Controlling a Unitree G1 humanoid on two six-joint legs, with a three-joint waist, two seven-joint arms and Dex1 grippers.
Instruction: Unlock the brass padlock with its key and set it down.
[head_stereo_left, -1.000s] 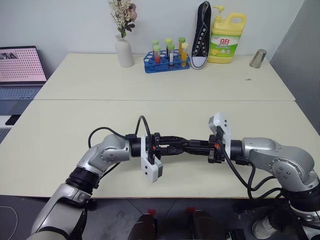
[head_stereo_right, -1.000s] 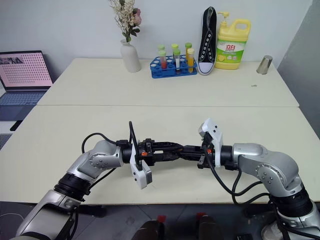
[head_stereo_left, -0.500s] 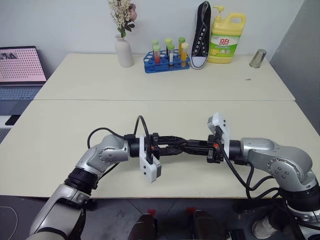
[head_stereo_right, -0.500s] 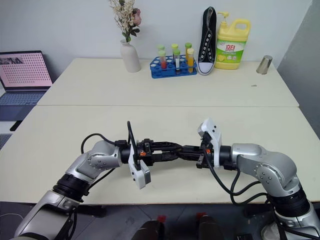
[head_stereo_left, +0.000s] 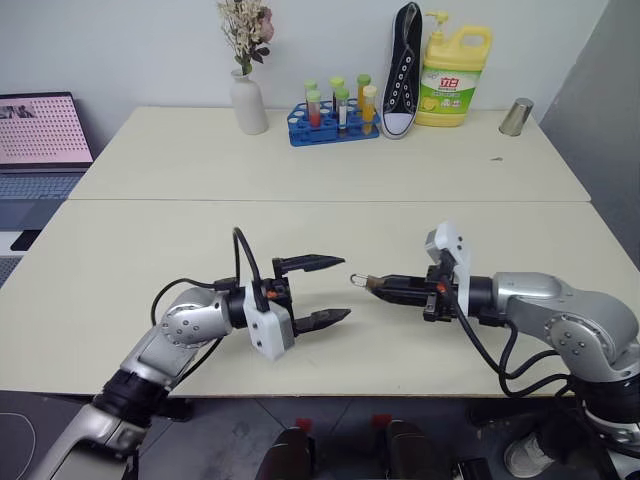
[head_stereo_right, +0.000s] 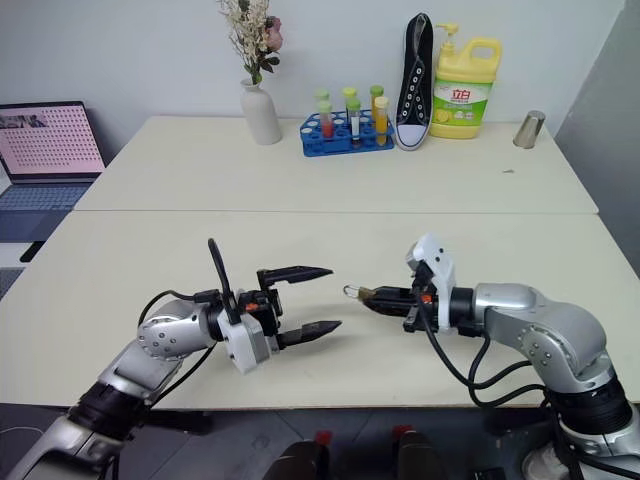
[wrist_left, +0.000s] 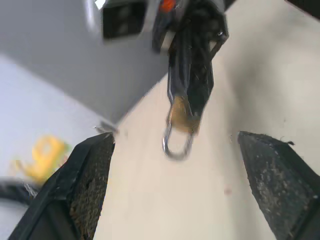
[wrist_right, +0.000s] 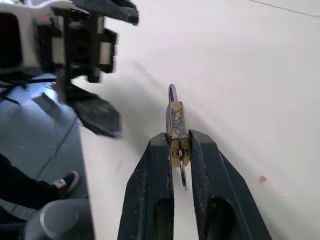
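Both arms reach in over the table edge, grippers pointing at each other with a gap between. Left gripper (head_stereo_left: 322, 291) has its 2 fingers spread wide apart, nothing in them. Right gripper (head_stereo_left: 376, 287) is pinched tight on the brass padlock (wrist_right: 177, 131).

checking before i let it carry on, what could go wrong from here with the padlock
The right gripper pinches the brass padlock only by its lower end, above the table, so it could twist or slip out and drop. The shackle looks possibly still seated in the body, so the lock may not be open. The left gripper has open jaws close by and could knock the lock.
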